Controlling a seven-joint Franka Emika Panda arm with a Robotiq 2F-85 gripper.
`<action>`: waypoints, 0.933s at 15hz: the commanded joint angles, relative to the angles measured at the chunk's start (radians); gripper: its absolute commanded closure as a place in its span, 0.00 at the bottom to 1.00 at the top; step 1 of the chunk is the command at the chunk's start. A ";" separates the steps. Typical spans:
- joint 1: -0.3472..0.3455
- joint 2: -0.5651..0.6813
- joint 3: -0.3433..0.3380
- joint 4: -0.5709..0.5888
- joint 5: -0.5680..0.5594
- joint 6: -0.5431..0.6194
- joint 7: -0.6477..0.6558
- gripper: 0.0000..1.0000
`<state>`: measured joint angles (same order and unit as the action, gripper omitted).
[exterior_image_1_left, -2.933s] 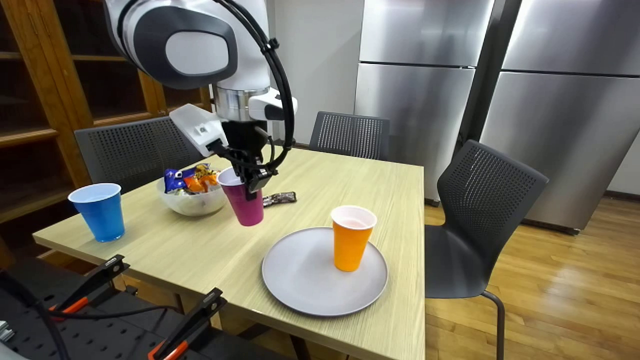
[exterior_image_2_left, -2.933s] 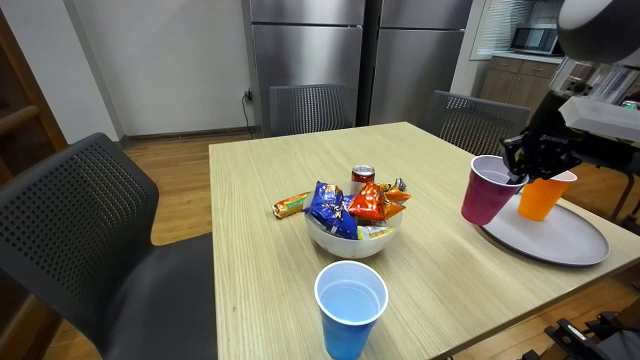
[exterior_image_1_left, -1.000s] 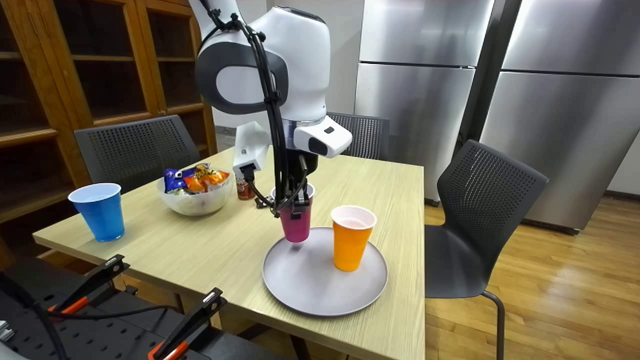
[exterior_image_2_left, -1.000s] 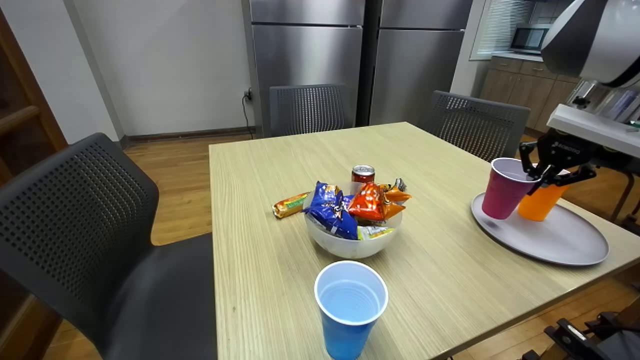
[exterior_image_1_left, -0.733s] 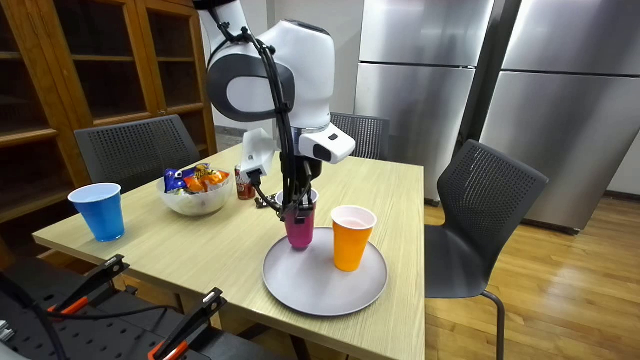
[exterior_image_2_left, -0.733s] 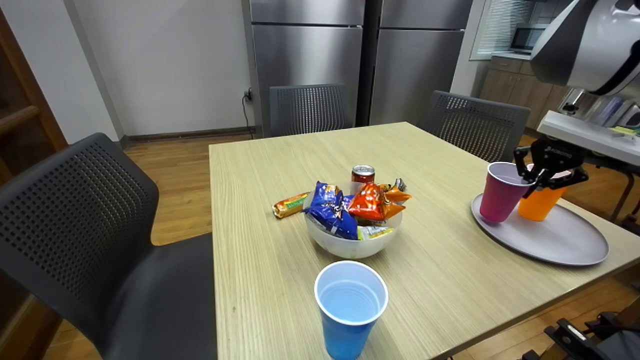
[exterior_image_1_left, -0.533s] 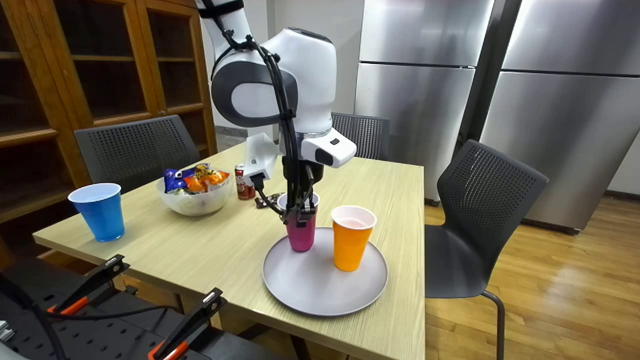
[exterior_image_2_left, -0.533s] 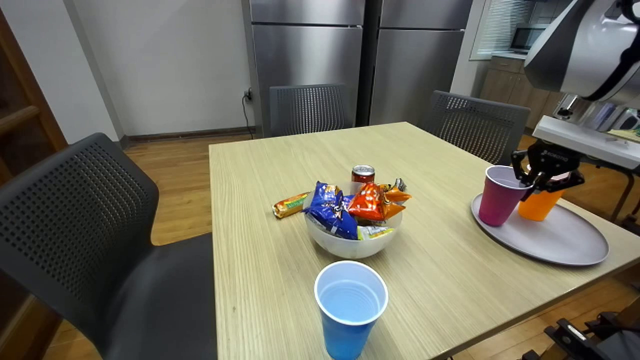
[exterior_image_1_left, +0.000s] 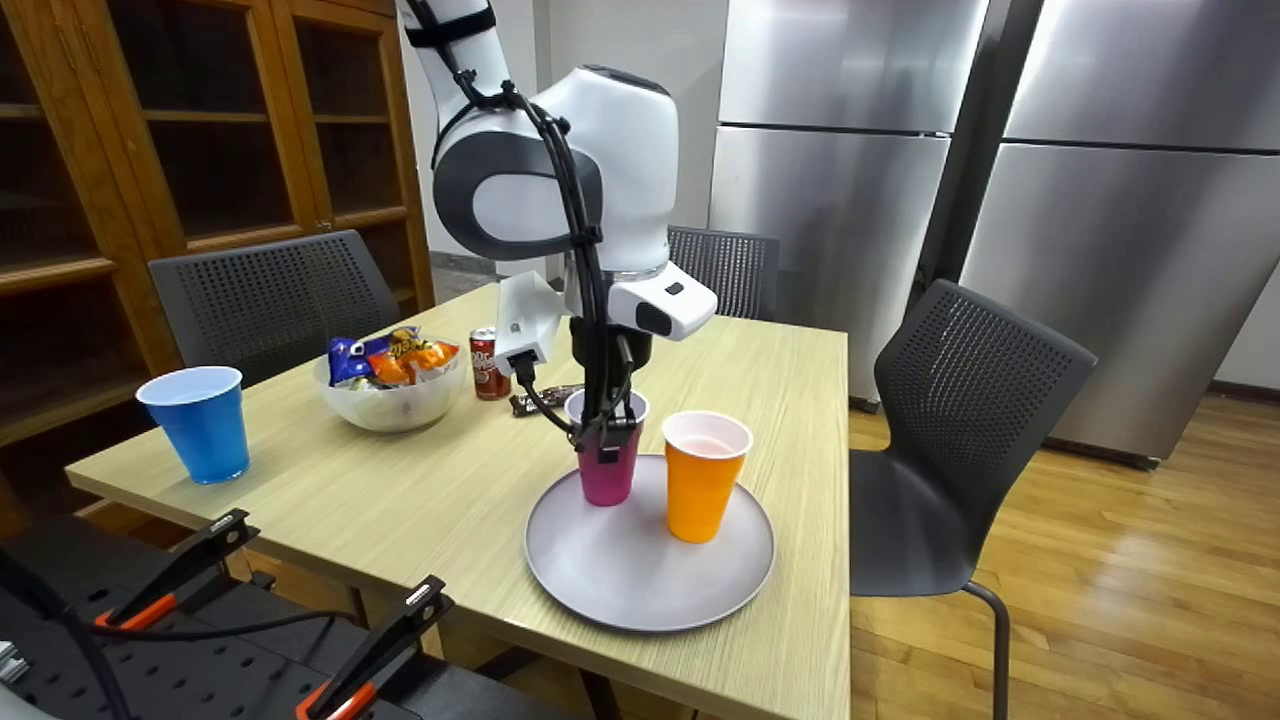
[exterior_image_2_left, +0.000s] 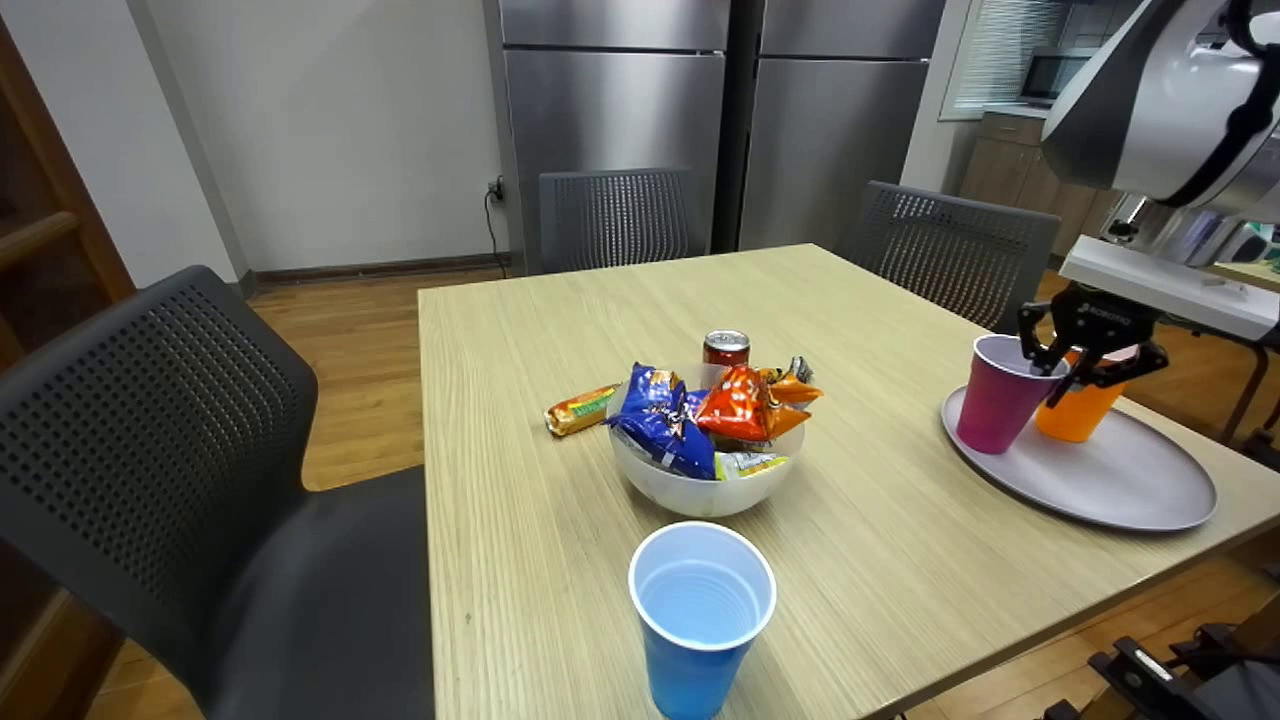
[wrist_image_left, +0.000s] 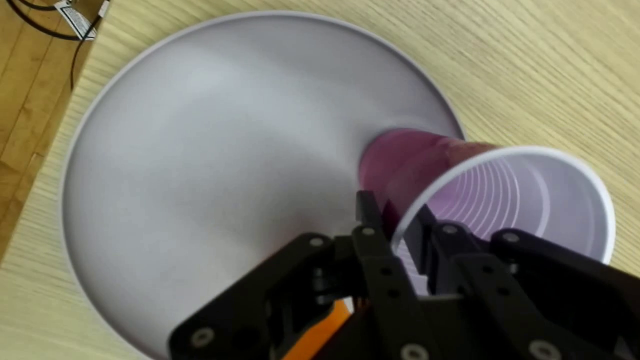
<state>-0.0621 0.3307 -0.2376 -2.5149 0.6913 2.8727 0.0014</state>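
Note:
A magenta cup with a white inside (exterior_image_1_left: 608, 485) stands on the grey plate (exterior_image_1_left: 640, 595), near the plate's edge; it also shows in the other views (exterior_image_2_left: 990, 415) (wrist_image_left: 410, 160). My gripper (wrist_image_left: 396, 212) straddles the cup's wall at the rim, one finger inside and one outside. In the wrist view the fingers stand slightly apart, with a narrow gap around the thin wall. In an exterior view the gripper (exterior_image_2_left: 1052, 386) points down and sideways into the cup. An orange cup (exterior_image_1_left: 700, 490) stands on the plate beside it, mostly hidden behind the gripper in the wrist view (wrist_image_left: 320, 330).
A blue cup (exterior_image_1_left: 208, 430) stands near the table's edge. A white bowl of snack bags (exterior_image_1_left: 395, 410) stands beyond it, with a red can (exterior_image_1_left: 489, 368) and a dark wrapped bar (exterior_image_1_left: 545, 400) close by. A yellow-orange wrapped roll (exterior_image_2_left: 580, 410) lies beside the bowl. Chairs (exterior_image_1_left: 960, 430) surround the table.
My gripper has carried the magenta cup across and down onto the plate beside the orange cup. In the last half second it moved only slightly, and the fingers look a little parted.

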 joint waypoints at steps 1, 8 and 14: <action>0.010 -0.007 -0.008 0.010 -0.009 -0.025 0.028 0.49; 0.022 -0.068 -0.002 -0.026 0.003 -0.005 0.017 0.00; 0.045 -0.180 0.004 -0.093 0.004 0.014 0.012 0.00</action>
<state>-0.0372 0.2497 -0.2372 -2.5395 0.6913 2.8748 0.0014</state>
